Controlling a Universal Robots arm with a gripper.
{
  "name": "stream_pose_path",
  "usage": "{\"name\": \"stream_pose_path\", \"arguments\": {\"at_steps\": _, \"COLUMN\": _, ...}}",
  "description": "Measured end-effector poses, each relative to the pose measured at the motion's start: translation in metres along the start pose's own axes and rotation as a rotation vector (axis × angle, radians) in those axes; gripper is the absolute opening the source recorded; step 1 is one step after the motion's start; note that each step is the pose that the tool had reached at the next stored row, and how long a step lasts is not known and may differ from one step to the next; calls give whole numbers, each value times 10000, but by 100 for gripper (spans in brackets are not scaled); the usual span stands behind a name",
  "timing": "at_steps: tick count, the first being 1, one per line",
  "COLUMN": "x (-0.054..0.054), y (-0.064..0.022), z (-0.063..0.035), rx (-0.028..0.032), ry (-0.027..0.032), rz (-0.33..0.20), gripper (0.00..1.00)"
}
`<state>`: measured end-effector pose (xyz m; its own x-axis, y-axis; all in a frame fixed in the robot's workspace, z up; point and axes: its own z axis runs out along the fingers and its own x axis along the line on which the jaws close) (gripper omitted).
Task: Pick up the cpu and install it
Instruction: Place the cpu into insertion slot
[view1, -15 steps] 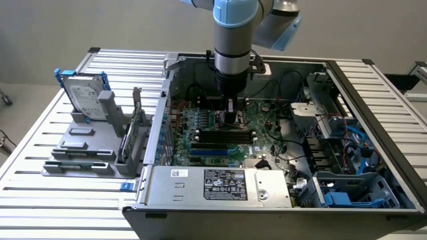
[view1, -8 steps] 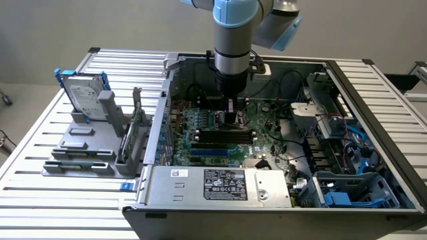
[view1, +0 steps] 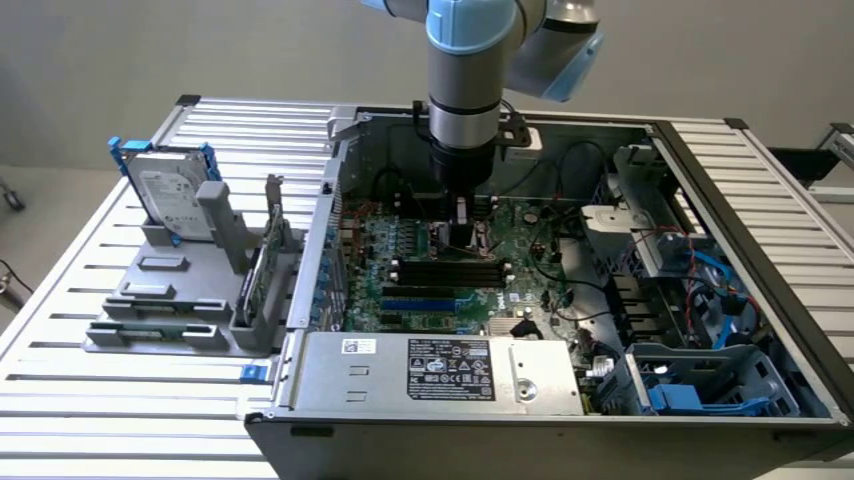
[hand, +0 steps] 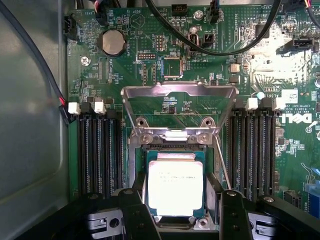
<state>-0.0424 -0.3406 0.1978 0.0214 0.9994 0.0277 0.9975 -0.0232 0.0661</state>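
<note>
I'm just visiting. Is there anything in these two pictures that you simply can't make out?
1. Wrist view: glare washes out the print on the cpu; the gripper covers one edge.
2. Wrist view: whether the cpu sits in the socket or just above it cannot be told.
3. Exterior view: the arm hides the board under its tip.
4. Exterior view: the hard drive label is too small to read.

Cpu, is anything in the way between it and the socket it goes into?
Nothing visible is in the way. The cpu is right at the open socket, and the metal hold-down frame is swung open, away from it.
</note>
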Motion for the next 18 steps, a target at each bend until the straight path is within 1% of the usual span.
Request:
{"name": "stream_pose_path", "arguments": {"at_steps": 5, "x": 8, "y": 2, "z": 9, "rx": -2, "ry": -30, "rz": -2, "gripper": 55}}
{"name": "stream_pose_path", "arguments": {"at_steps": 18, "x": 24, "y": 3, "z": 40, "rx": -5, "ry": -82, "rz": -5, "gripper": 55}}
